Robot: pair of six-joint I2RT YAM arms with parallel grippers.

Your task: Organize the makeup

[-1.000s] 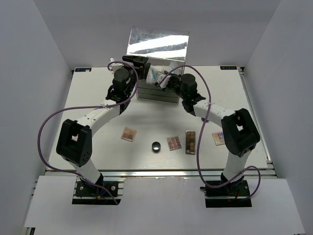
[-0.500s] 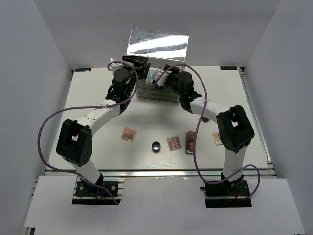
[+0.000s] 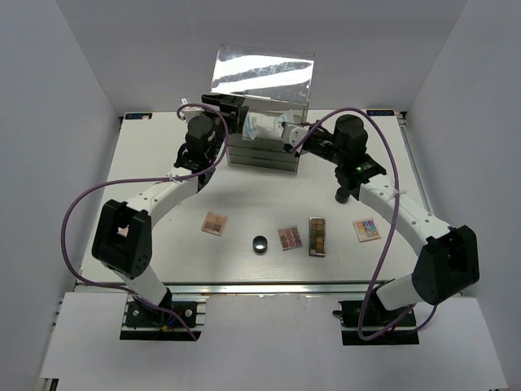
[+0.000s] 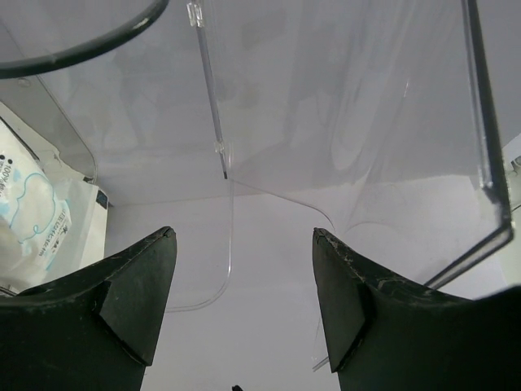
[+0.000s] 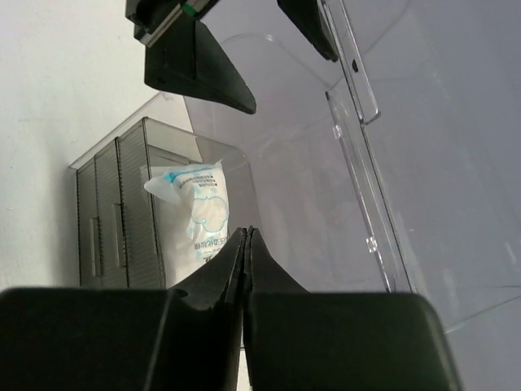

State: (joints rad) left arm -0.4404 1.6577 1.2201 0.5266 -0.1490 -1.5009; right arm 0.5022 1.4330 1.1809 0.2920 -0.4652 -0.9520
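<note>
A white blue-printed packet [image 3: 264, 125] lies in the top of the clear drawer box [image 3: 260, 155], also seen as the packet [image 5: 195, 216] and the packet [image 4: 32, 216]. My right gripper [image 3: 291, 135] is shut and empty just right of the packet; in its wrist view the right gripper [image 5: 247, 232] has its tips pressed together. My left gripper [image 3: 232, 108] is open at the raised clear lid [image 3: 262, 73]; nothing sits between the left gripper [image 4: 244, 236] tips. On the table lie a brown palette [image 3: 214, 223], black pot [image 3: 260, 243], pink palette [image 3: 290, 237], long palette [image 3: 317, 236] and multicoloured palette [image 3: 366, 230].
The box stands at the back middle of the white table [image 3: 163, 163], with grey walls on both sides. The left gripper's fingers [image 5: 199, 73] show above the box in the right wrist view. Purple cables loop over both arms.
My right gripper has let go of the packet, shut, and pulled back to the right as its arm swung outward. The packet now rests in the box top. The left arm stayed still.
</note>
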